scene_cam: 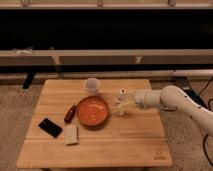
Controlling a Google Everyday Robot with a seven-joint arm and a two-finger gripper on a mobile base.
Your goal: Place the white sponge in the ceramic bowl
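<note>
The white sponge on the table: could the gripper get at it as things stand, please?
Probably yes. The white sponge lies uncovered, front-left of the ceramic bowl. The gripper is to the right of the bowl, so it would have to pass over or in front of it. Whether the arm stretches that far is uncertain.

**Desk:** How is the scene lit?

**Photographer:** Warm, even light falls from overhead on the wooden bench [115, 142]. Its top is the brightest area. Behind the far edge a pale rail [100, 56] catches light, and the black band [105, 30] above it swallows all detail.

**Desk:** Shadows, glare?

**Photographer:** Short, soft shadows. The ceramic bowl [92, 111], near the bench's middle, shows a faint sheen on its orange-red inside. The gripper [121, 104], over the bench just right of the bowl, looks pale and washed out against the wood. The floor [15, 115] beside the left edge is dimmer.
</note>
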